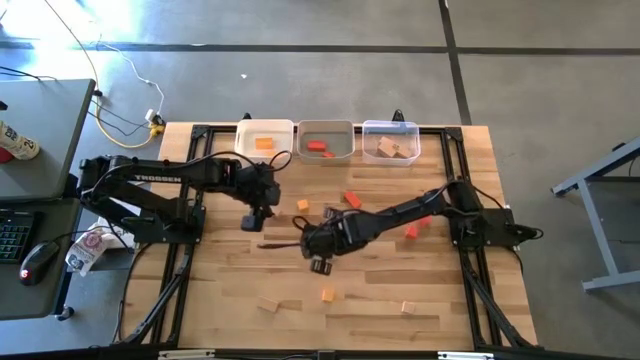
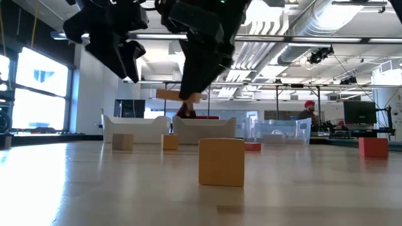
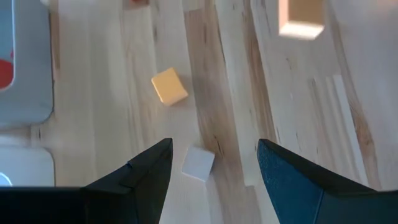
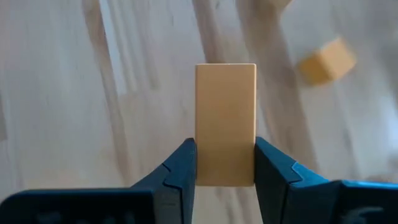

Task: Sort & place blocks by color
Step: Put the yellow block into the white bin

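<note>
1. Right wrist view: the right gripper (image 4: 224,163) clamps an orange bar (image 4: 225,123) between both fingers; the bar stands out past the fingertips, off the table (image 4: 74,93).
2. High view: that gripper (image 1: 321,262) hangs over mid-table.
3. Left gripper (image 3: 214,165), jaws spread and holding nothing, hovers above a pale cube (image 3: 198,163), with an orange cube (image 3: 169,86) just beyond.
4. Three bins (image 1: 327,140) line the far edge, well apart from the held bar.

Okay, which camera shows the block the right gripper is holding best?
The right wrist view: the orange rectangular bar stands large in it, clamped in the right gripper. The low view shows it small, lifted; the high view hides it.
</note>
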### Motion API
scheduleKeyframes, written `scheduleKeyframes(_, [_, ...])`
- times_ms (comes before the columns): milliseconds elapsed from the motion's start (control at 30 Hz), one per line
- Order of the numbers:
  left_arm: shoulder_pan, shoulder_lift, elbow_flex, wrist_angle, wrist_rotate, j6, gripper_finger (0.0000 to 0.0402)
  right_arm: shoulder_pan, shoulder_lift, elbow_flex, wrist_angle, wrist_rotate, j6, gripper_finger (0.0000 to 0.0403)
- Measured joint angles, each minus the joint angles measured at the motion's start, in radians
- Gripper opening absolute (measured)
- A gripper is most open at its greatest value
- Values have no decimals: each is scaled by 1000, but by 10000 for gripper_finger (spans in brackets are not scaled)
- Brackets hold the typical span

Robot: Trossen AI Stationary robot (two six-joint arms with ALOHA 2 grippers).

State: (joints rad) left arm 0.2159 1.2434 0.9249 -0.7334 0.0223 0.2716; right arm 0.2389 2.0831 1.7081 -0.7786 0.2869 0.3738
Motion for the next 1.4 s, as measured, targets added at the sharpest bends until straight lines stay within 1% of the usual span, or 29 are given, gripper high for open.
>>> scheduleKeyframes(200, [-30, 0, 0, 43, 0, -6, 223, -53, -2, 53, 1, 2, -122, 96])
scheduleKeyframes(333, [-43, 0, 0, 51, 0, -6, 223, -80, -2, 75, 5, 2, -174, 96])
scheduleKeyframes(533, [-60, 0, 0, 78, 0, -8, 223, -105, -2, 87, 65, -1, -246, 96])
scheduleKeyframes(767, [-73, 0, 0, 134, 0, -10, 223, -122, -3, 87, 104, -2, -269, 96])
scheduleKeyframes(1067, [-73, 0, 0, 135, 0, -10, 223, -129, -3, 87, 158, 2, -288, 96])
scheduleKeyframes(1400, [-73, 0, 0, 169, 0, -8, 223, -135, -13, 152, 126, 9, -304, 96])
